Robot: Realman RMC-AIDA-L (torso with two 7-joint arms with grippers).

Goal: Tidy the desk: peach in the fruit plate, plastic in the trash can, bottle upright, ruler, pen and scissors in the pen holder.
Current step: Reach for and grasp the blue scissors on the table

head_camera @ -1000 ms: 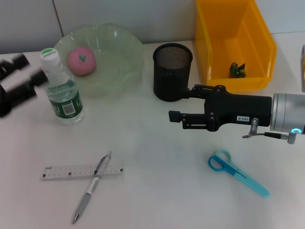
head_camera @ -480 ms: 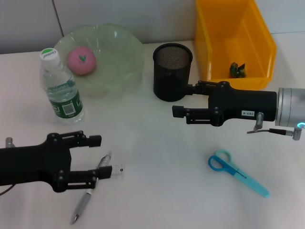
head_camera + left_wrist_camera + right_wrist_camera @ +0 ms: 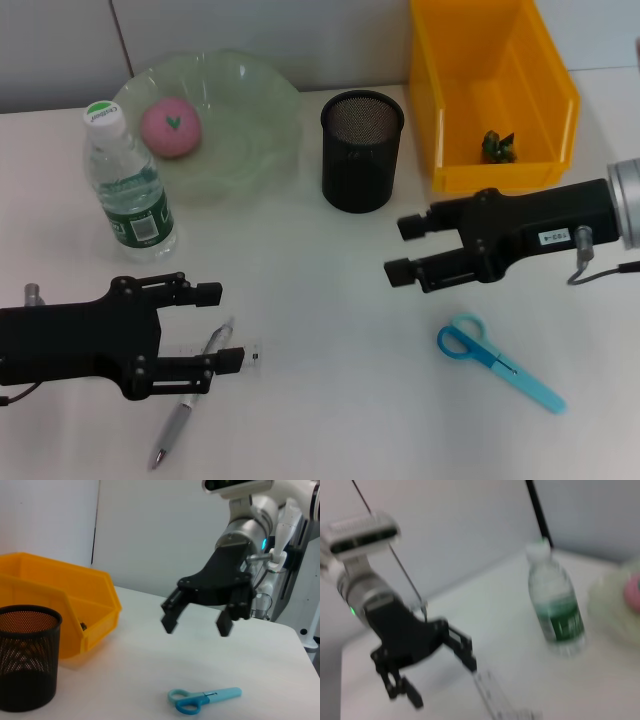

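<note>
The peach [image 3: 171,127] lies in the green fruit plate [image 3: 250,110]. The bottle [image 3: 130,185] stands upright beside the plate. The black mesh pen holder [image 3: 362,150] is at the back centre. My left gripper [image 3: 220,326] is open over the crossed ruler [image 3: 252,353] and pen [image 3: 172,430], which it partly hides. My right gripper [image 3: 400,250] is open above the table, behind and left of the blue scissors [image 3: 497,360]. The left wrist view shows the right gripper [image 3: 197,622] above the scissors [image 3: 202,701]. The right wrist view shows the left gripper [image 3: 444,684], ruler [image 3: 495,700] and bottle [image 3: 557,610].
A yellow bin [image 3: 500,175] stands at the back right with a small dark green piece [image 3: 497,147] inside. It also shows in the left wrist view [image 3: 95,605] behind the pen holder [image 3: 25,660]. A wall runs along the table's back edge.
My left arm swung from beside the bottle to the front, over the ruler and pen. My right gripper drew back to the right and nearer the scissors.
</note>
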